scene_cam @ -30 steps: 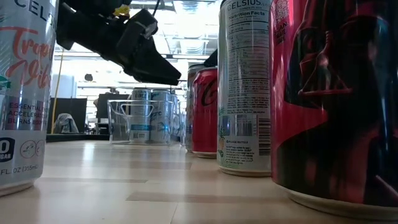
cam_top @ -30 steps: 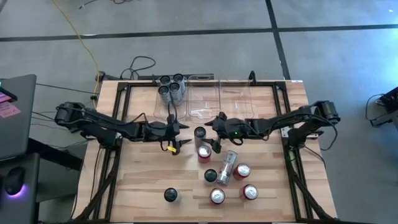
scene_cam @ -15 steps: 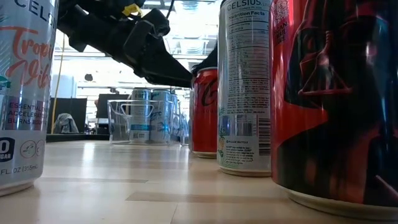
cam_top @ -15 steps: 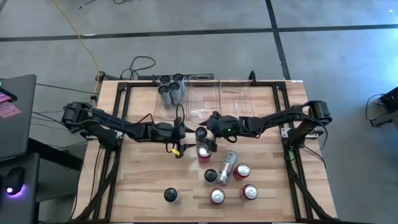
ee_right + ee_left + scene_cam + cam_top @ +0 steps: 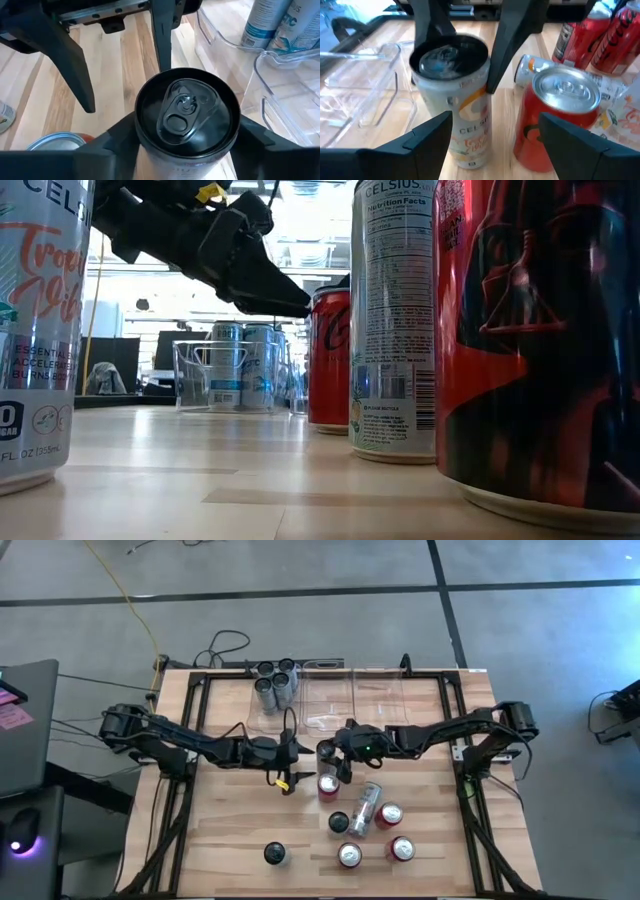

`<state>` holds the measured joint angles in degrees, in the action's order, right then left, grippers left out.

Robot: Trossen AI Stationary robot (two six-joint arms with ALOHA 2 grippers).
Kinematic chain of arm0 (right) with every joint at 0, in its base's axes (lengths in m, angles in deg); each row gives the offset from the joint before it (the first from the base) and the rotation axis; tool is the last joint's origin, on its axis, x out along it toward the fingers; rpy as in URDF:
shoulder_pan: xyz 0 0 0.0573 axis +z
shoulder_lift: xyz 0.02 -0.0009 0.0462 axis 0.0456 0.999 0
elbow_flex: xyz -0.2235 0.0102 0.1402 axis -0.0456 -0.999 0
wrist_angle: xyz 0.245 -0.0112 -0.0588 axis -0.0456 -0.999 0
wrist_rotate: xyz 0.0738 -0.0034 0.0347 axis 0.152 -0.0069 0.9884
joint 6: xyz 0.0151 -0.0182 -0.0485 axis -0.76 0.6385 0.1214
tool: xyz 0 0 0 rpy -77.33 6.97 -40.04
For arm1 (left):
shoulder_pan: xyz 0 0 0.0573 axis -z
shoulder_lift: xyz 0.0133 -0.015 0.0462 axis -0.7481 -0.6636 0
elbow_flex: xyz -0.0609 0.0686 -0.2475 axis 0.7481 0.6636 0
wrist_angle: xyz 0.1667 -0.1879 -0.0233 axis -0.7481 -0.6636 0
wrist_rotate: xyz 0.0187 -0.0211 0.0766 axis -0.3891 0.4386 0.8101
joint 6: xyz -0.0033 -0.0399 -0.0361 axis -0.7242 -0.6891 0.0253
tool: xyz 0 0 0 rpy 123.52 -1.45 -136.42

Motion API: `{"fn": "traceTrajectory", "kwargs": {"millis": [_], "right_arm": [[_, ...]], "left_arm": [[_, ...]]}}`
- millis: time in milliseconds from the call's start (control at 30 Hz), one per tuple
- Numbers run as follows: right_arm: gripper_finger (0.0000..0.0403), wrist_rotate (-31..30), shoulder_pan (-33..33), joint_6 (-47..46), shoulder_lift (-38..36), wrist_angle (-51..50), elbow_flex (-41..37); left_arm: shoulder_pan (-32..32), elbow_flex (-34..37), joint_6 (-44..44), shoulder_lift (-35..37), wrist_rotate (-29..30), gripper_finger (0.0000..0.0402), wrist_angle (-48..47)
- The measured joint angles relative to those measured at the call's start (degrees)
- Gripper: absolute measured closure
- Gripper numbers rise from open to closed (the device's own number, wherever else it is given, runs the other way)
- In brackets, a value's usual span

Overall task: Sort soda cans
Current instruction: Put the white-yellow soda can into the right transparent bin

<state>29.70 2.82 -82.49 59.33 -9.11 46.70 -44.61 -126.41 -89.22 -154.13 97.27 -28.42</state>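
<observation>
"CELSIUS" on the upright silver can [image 5: 392,320].

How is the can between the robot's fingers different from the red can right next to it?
The dark-topped can has a pale silver body with orange print; the red can is red. Its top is black, while the red can's top is shiny silver. The right gripper has its fingers on either side of the dark-topped can; nothing holds the red can. The left gripper is open, facing both. Both cans stand upright on the wooden table.
</observation>
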Motion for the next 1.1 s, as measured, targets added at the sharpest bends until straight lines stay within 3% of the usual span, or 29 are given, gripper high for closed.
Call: {"fn": "traceTrajectory", "kwargs": {"millis": [333,700,933,1100], "right_arm": [[0.0173,0.0,0.15,0.03,-5.28,-2.26,-0.15],[0.0173,-0.04,-1.43,0.24,-20.81,-10.3,-0.15],[0.0173,-1.5,-7.29,1.24,-30.39,-14.88,-0.04],[0.0173,-3.49,-15.92,1.94,-31.52,-18.57,-0.04]], "left_arm": [[0.0,0.0,0.02,0.02,0.25,0.0111,-0.18],[0.02,0.04,-0.68,0.02,3.5,0.0111,-1.46],[0.02,0.04,-0.92,0.02,3.89,0.0111,-1.22],[0.02,0.04,-0.69,0.02,3.98,0.0111,-1.02]]}}
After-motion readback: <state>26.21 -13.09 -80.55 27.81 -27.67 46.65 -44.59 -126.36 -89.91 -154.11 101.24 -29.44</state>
